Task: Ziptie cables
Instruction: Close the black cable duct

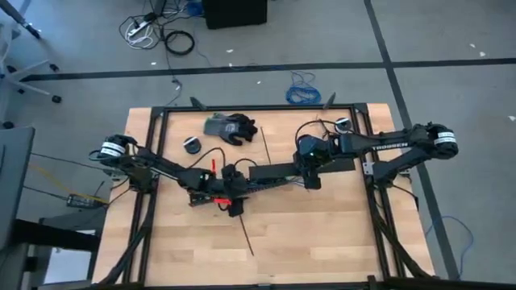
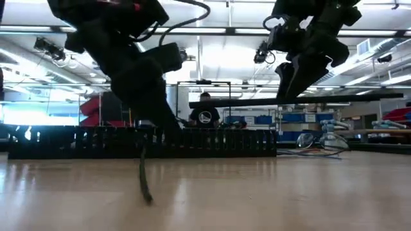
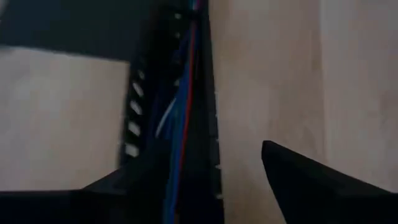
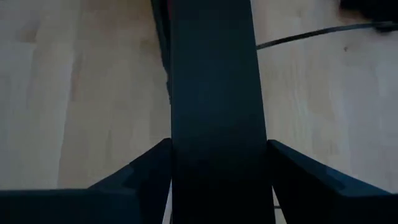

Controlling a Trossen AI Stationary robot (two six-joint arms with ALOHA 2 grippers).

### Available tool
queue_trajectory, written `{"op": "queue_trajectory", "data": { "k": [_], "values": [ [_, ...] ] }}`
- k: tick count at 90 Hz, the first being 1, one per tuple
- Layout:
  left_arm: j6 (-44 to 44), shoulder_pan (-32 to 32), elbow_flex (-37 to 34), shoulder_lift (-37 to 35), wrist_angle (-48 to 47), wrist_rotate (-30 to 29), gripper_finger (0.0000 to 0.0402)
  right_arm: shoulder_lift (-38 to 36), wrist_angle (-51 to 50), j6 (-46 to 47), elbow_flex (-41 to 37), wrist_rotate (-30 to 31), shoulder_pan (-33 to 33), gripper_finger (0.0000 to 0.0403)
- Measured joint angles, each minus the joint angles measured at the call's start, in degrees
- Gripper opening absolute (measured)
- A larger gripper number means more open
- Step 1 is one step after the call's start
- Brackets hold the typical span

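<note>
From the overhead camera I see both arms meeting mid-counter [image 1: 339, 234] over the long slotted duct [image 1: 270, 179], which runs roughly left to right with a slight tilt. My left gripper [image 1: 228, 196] sits near the middle of the duct, forearm stretched in low from the left edge. In the left wrist view the cables [image 3: 180, 124], blue, red and pale strands, lie inside the duct channel, their long axis running straight away from the jaws. The jaws there look spread, 1 finger on either side of the duct, so the wires sit between and just ahead of them.

My right gripper [image 1: 311, 171] is at the duct's right end, elbow folded back toward the right edge. In its wrist view the 2 fingers press against the sides of a wide flat black bar [image 4: 214, 106], pinching it and holding it lifted off the wood.

1 ziptie [image 1: 245, 232] runs out from under the duct, just toward the near edge from the left gripper, angled slightly. I judge the left arm is the nearer to both wires and ziptie.
</note>
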Motion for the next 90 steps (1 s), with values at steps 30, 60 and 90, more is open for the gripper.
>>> {"op": "queue_trajectory", "data": {
  "k": [30, 60, 90],
  "values": [
    [-2.65, -0.71, 0.31, 1.68, -1.30, -1.76, 0.0080, 0.03, -1.74, 0.00, 0.04, -0.02, -0.79, 0.0232],
    [-7.02, -3.00, 0.86, 0.68, -7.33, 2.14, 0.0005, 0.02, -3.61, 1.03, 0.04, -2.47, -0.22, 0.0232],
    [-12.93, -7.77, 0.60, -3.74, -18.55, 4.34, 0.0002, 0.68, -3.13, 2.62, 0.00, -6.68, 4.29, 0.0234]
  ]
}}
